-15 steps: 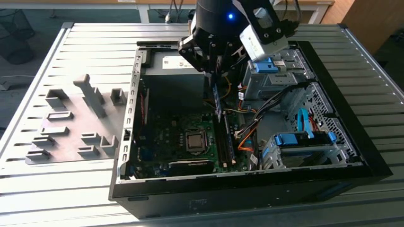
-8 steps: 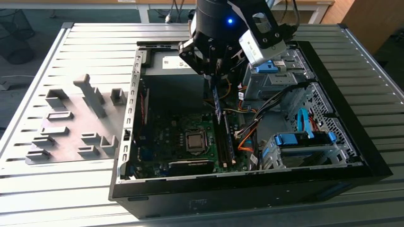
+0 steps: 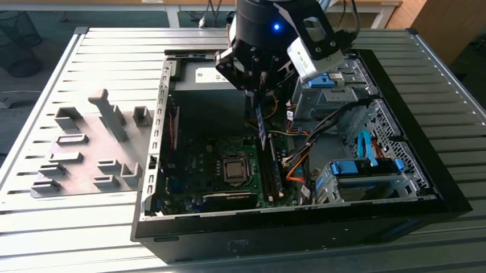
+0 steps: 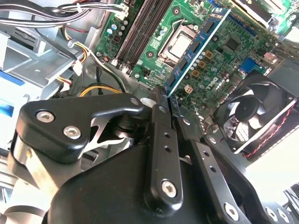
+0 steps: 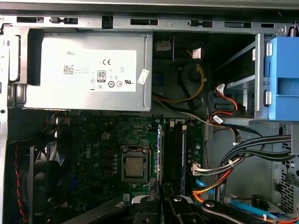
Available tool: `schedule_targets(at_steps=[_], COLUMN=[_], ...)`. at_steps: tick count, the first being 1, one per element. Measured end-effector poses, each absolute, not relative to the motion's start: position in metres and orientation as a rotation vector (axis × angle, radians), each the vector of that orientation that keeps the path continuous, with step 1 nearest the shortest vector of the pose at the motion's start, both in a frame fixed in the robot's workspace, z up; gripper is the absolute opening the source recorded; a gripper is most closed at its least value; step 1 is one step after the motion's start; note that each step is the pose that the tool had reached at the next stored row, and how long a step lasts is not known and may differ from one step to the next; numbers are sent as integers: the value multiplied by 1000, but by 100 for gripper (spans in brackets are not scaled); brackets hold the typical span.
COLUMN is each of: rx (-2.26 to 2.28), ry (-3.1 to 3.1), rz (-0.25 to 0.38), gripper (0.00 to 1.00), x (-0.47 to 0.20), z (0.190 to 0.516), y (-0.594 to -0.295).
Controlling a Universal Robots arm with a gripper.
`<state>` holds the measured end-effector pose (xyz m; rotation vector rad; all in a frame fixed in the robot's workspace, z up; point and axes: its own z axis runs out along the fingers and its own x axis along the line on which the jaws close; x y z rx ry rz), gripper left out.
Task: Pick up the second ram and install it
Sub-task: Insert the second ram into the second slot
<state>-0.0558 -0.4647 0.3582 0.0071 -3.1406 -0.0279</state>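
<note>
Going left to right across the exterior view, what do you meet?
Grey holder blocks → computer case's left wall → CPU socket → second ram held in the gripper → blue drive caddy.

PC case (image 3: 425, 187) lies open on table (image 3: 76, 227); holder blocks (image 3: 83, 153) on table at exterior view's left of case. Gripper (image 3: 256, 94) holds second ram (image 3: 261, 128) over motherboard (image 3: 205, 165), beside CPU socket (image 3: 235, 169).
</note>
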Motion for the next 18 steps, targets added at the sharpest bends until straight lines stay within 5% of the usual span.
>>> schedule_targets(at_steps=[18], rx=[25], ry=[-3140], rz=[-28], gripper=[14], x=[-55], z=[340], y=[-468])
